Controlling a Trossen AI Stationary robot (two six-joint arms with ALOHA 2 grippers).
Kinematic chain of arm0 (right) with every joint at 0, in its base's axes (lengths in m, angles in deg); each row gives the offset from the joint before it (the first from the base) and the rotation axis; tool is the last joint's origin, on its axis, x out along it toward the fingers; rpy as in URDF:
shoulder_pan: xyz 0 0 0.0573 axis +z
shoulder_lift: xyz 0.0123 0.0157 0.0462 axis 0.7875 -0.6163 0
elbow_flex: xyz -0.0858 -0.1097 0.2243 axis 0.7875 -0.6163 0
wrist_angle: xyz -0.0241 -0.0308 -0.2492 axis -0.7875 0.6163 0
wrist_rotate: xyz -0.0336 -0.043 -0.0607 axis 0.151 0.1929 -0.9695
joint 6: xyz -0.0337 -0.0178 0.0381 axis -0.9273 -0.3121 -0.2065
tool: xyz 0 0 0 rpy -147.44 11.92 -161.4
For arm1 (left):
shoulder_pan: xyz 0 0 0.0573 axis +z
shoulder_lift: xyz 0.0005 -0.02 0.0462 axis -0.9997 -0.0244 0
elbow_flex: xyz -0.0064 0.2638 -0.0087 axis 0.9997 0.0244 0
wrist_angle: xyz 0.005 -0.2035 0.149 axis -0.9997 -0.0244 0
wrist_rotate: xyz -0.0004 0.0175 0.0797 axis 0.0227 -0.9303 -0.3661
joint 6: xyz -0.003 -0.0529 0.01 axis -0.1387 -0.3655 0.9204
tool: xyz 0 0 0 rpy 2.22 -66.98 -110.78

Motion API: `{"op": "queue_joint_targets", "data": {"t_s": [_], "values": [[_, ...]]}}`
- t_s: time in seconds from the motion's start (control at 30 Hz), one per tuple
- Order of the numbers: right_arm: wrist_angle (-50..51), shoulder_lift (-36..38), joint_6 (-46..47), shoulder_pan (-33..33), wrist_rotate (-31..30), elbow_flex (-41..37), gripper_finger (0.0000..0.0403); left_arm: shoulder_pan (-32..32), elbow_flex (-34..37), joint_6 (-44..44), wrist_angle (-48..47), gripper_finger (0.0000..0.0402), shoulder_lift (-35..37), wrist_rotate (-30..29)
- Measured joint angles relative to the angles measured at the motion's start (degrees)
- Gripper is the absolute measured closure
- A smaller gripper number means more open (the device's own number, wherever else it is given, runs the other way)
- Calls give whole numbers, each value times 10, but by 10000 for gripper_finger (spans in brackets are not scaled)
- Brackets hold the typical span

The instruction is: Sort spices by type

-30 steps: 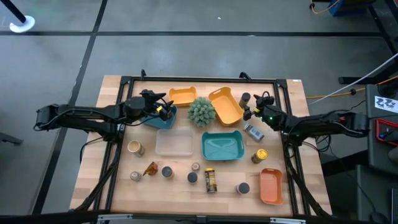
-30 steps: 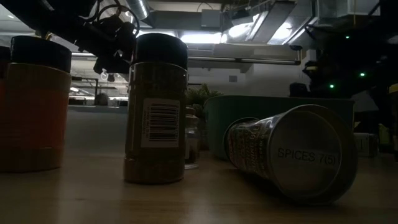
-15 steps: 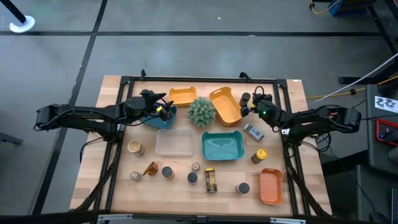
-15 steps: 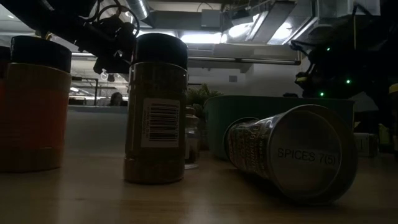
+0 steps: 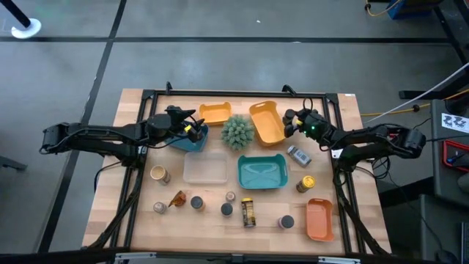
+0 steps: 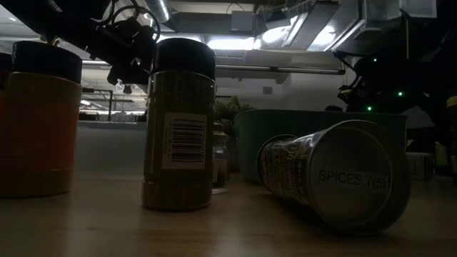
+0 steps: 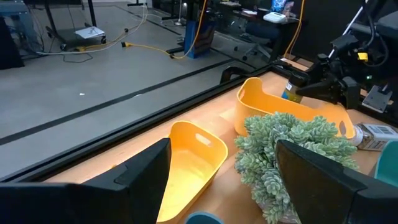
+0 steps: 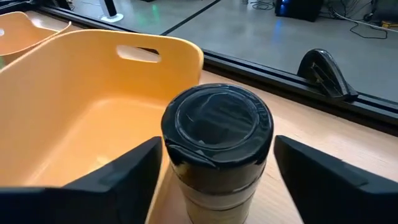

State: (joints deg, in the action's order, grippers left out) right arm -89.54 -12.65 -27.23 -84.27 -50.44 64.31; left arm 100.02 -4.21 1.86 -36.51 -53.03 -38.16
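Observation:
A dark-capped jar (image 8: 217,140) stands upright on the table beside the long side wall of an orange tray (image 8: 93,93) at the far right. My right gripper (image 5: 292,122) is at this jar, one finger (image 8: 127,180) on each side of it. My left gripper (image 5: 193,130) hangs open and holds nothing, above a small teal tray (image 5: 187,141) at the far left. Other spices lie along the near side: grey tins (image 5: 196,202), a tan jar (image 5: 157,174), an amber packet (image 5: 178,198), a yellow-lidded jar (image 5: 305,183), a sachet (image 5: 298,155). My right gripper's fingers flank the jar just below its black cap (image 8: 186,163), coming level and slightly downward from the table's right. The gaps are very narrow, and I cannot tell whether they touch it. The jar stands upright on the table.
A green spiky plant (image 5: 237,130) stands between the two orange trays (image 5: 215,112) at the back. A large teal tray (image 5: 261,172) and a clear tray (image 5: 204,169) fill the middle. Another orange tray (image 5: 319,218) sits near right. A jar (image 6: 335,178) lies on its side near the front edge.
My right gripper has moved toward the table's far left, up to the dark-capped jar beside the orange tray, and now has it between its fingers. The jar has stayed in place.

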Motion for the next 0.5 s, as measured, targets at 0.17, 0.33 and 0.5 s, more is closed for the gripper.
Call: {"op": "queue_joint_targets", "data": {"t_s": [0.17,0.33,0.5], "values": [[-7,0,-1,0,0,0,180,0,0,-2,0,128,0,0],[-13,0,-1,0,11,6,195,0,0,-2,0,128,0,0],[-12,0,-9,0,17,25,190,0,0,-2,0,128,0,0]]}}
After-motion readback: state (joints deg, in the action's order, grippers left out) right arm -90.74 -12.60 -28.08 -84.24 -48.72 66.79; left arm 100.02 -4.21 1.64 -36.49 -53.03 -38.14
